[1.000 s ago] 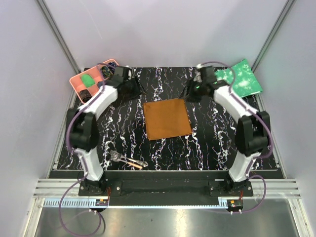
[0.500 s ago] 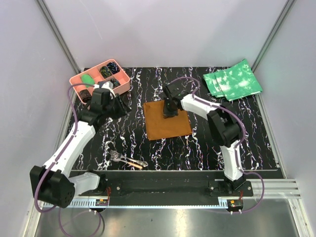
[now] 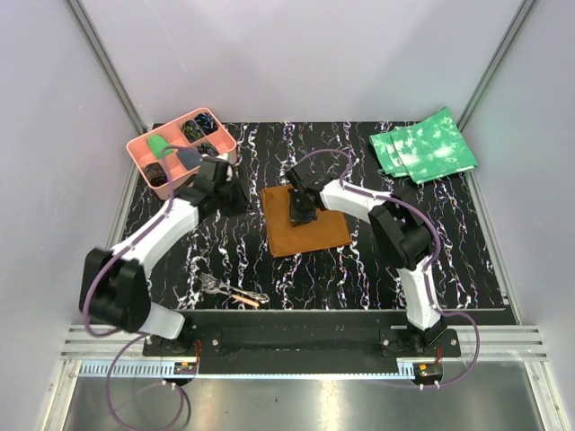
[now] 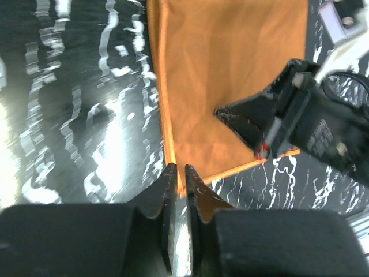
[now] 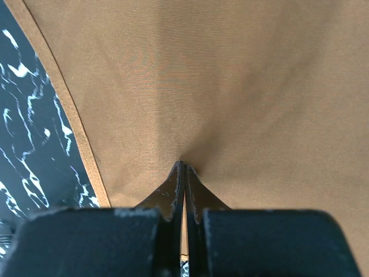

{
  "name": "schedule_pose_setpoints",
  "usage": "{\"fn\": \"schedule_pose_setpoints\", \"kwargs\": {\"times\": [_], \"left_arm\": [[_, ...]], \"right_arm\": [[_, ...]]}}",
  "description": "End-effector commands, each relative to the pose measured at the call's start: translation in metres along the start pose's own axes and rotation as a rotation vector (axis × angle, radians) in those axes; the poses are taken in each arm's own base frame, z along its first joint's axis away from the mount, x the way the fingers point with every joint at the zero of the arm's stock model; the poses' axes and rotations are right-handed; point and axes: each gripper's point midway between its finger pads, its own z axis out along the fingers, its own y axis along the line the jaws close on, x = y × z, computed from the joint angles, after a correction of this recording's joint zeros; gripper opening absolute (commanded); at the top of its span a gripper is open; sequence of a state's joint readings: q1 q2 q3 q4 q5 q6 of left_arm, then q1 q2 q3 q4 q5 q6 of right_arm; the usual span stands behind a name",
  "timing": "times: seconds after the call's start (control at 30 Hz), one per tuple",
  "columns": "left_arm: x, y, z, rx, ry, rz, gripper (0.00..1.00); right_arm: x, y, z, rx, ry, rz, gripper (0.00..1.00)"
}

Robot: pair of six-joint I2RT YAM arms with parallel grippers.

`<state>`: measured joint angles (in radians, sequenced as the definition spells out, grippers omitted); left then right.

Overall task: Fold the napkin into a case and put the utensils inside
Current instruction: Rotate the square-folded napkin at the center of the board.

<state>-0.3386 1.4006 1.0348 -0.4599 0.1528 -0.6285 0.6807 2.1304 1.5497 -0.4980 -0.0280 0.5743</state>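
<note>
From above, shows the napkin (image 3: 323,238) lying in more than one layer at mid-table (image 3: 359,269), not yet folded into a case. Finds the right tool (image 3: 301,214) down on the cloth, left of its middle, and the left tool (image 3: 244,196) by the napkin's far-left corner. Leaves the fork (image 3: 214,285) and the slim silver piece (image 3: 250,297) lying together near the front edge, well apart from the cloth. Puts the pink tray (image 3: 137,151) at the far left and the green cloths (image 3: 422,144) at the far right. From the left wrist, shows the left tool (image 4: 179,173) with tips almost together, only a slit between, well above the table, to the left of the napkin (image 4: 230,69). No cloth is caught there. Also shows the right tool (image 4: 253,124) standing on the cloth nearby. From the right wrist, shows the right tool (image 5: 184,170) pressed together, its tips pressing on the flat napkin. Looks thin, soft and light, so likely to drape and slide on the glossy table rather than hold a crease. Best taken at the hemmed corners or edges, one layer only, and carried low so the fold lands square.
</note>
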Motion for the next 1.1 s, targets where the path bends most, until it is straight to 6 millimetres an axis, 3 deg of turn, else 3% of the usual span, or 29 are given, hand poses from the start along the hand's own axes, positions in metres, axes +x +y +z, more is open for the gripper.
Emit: {"fn": "schedule_pose_setpoints", "kwargs": {"times": [0.0, 0.07, 0.1, 0.17, 0.2, 0.23, 0.3, 0.33, 0.37, 0.43, 0.6, 0.8, 0.9, 1.07], "left_arm": [[-0.029, -0.045, 0.039, 0.094, -0.031, 0.044, 0.06], [-0.027, -0.04, 0.067, 0.049, 0.003, 0.058, 0.04], [-0.04, -0.051, 0.07, 0.062, -0.011, 0.067, 0.03], [-0.04, -0.04, 0.093, 0.004, 0.021, 0.076, 0.01], [-0.054, -0.049, 0.096, 0.012, -0.001, 0.086, 0.0], [-0.059, -0.046, 0.101, -0.017, -0.007, 0.1, 0.0], [-0.067, -0.042, 0.117, -0.058, 0.003, 0.119, 0.0], [-0.062, -0.031, 0.133, -0.097, 0.034, 0.139, 0.0], [-0.069, -0.037, 0.134, -0.098, 0.042, 0.15, 0.0], [-0.06, -0.03, 0.149, -0.113, 0.099, 0.181, 0.0], [-0.045, -0.018, 0.155, -0.164, 0.148, 0.195, 0.0], [-0.031, -0.004, 0.158, -0.218, 0.168, 0.228, 0.0], [-0.028, 0.015, 0.161, -0.307, 0.165, 0.228, 0.0], [-0.003, 0.048, 0.159, -0.453, 0.23, 0.214, 0.0]], "right_arm": [[-0.009, 0.003, -0.033, -0.01, -0.053, -0.034, 0.0], [-0.016, 0.005, -0.051, -0.027, -0.081, -0.023, 0.0], [-0.015, 0.002, -0.055, -0.024, -0.081, -0.011, 0.0], [-0.014, -0.01, -0.067, -0.016, -0.088, 0.021, 0.0], [-0.013, -0.014, -0.07, -0.014, -0.091, 0.034, 0.0], [-0.015, -0.017, -0.079, -0.018, -0.104, 0.047, 0.0], [-0.012, -0.038, -0.079, 0.01, -0.096, 0.095, 0.0], [-0.013, -0.044, -0.081, 0.017, -0.098, 0.112, 0.0], [-0.011, -0.054, -0.08, 0.031, -0.091, 0.123, 0.0], [-0.013, -0.066, -0.081, 0.067, -0.108, 0.13, 0.0], [-0.008, -0.084, -0.08, 0.102, -0.101, 0.161, 0.0], [0.005, -0.103, -0.062, 0.141, -0.04, 0.193, 0.0], [0.006, -0.114, -0.054, 0.17, -0.026, 0.186, 0.0], [-0.001, -0.136, -0.041, 0.218, -0.01, 0.16, 0.0]]}}
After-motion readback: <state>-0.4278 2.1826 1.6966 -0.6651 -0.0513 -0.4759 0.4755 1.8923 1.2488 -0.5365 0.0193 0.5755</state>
